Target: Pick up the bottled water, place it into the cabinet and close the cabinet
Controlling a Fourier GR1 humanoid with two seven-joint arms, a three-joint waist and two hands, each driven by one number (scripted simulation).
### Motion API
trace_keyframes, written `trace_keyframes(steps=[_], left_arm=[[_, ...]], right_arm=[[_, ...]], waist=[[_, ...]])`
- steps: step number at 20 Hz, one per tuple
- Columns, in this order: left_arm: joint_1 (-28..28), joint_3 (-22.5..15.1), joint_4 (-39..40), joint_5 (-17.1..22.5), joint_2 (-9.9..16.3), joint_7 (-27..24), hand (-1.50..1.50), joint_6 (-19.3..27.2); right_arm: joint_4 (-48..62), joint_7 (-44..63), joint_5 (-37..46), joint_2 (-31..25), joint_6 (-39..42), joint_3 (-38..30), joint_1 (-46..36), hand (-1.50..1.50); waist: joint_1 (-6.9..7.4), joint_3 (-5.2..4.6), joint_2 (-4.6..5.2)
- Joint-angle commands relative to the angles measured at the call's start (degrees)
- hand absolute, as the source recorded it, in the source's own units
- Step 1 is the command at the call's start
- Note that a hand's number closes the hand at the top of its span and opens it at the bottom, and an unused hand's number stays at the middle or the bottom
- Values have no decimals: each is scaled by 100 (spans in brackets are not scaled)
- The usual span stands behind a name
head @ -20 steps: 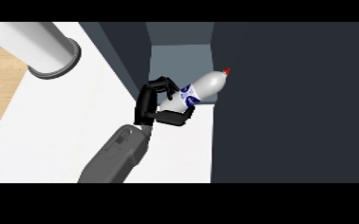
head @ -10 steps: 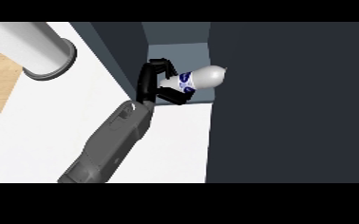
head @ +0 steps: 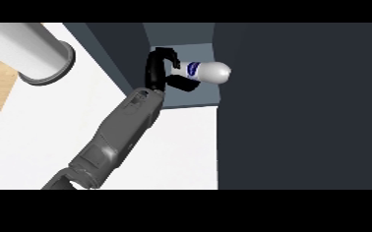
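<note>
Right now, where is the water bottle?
In the head view, the water bottle is upper middle, held by the left hand inside the open cabinet, beside its dark door.

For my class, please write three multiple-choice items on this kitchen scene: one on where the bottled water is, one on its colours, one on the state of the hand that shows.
1. Where is the bottled water?
A. Inside the open cabinet
B. Lying on the white counter
C. On top of the grey cylinder

2. What colours does the bottle show?
A. Green with a yellow label
B. White with a blue label
C. All black

3. What is the hand in view doing?
A. Resting open at the view's edge
B. Pressing flat on the counter
C. Curled round the bottle

Answers: 1 A, the bottle sits within the cabinet's recess; 2 B, its body is white with blue marking; 3 C, black fingers wrap its lower part.
</note>
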Motion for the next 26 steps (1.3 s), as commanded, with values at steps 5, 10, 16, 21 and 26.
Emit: trace_keyframes(steps=[5,10,16,21,26], left_arm=[[-817,161,1190,-262,161,130,-150,583],[-890,425,1112,-133,64,-367,-150,590],[-849,1186,91,505,-18,-1508,150,-152],[-723,1234,-131,836,-76,-1781,150,-1284],[-549,736,-509,1161,-78,-1665,150,-1142]], right_arm=[[-521,119,-395,-71,186,-40,174,-150],[-491,77,-427,6,224,-76,195,-150],[-515,-38,-404,-67,360,-111,276,-150],[-508,52,-324,-9,316,-65,178,-150],[-761,472,-96,179,124,316,24,-150]], waist=[[-65,-10,43],[-52,-16,53],[16,-31,22],[62,-16,-9],[148,-11,-77]])
